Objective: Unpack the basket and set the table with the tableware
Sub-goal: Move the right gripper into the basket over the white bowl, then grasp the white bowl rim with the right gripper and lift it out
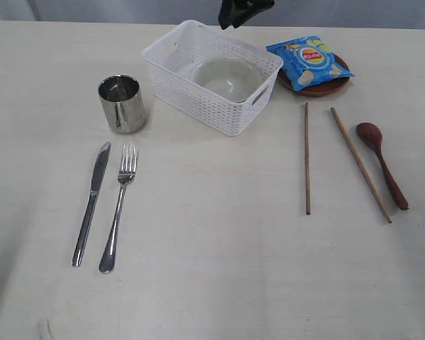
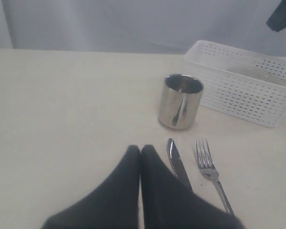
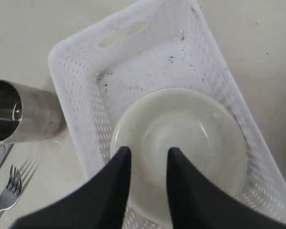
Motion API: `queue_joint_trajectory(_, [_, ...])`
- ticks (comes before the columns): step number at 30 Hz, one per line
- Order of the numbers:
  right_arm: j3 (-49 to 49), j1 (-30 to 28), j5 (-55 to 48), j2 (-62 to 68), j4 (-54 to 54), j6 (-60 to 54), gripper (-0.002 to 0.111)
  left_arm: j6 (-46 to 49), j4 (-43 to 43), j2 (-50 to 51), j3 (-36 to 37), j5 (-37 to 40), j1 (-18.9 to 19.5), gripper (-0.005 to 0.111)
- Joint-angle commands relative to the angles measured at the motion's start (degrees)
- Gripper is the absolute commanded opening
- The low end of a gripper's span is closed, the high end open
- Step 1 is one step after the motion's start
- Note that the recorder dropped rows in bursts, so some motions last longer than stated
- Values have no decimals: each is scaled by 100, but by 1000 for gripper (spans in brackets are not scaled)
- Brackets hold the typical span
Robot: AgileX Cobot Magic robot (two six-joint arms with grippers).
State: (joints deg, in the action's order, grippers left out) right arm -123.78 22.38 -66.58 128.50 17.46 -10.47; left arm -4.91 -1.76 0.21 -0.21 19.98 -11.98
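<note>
The white basket stands at the back of the cream table with the white bowl inside. Above it my right gripper hangs open, its tips over the bowl in the right wrist view. The steel cup, knife and fork lie on the left. Two chopsticks and the reddish-brown spoon lie on the right. The brown plate sits under a blue chip bag. My left gripper is shut and empty well above the table.
The table's back edge meets a grey backdrop. Bare tabletop stretches across the middle and front, between the fork and the chopsticks.
</note>
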Motion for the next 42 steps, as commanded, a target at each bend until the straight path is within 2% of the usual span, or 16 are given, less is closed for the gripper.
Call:
queue_joint_trajectory(1, [-649, 123, -339, 466, -445, 714, 39, 17, 5, -21, 21, -12, -26, 0])
queue_joint_trajectory(15, [-692, 190, -339, 935, -1422, 1631, 38, 17, 5, -21, 21, -12, -26, 0])
queue_joint_trajectory(42, [-601, 190, -339, 1309, -1935, 1663, 38, 17, 5, -21, 21, -12, -26, 0])
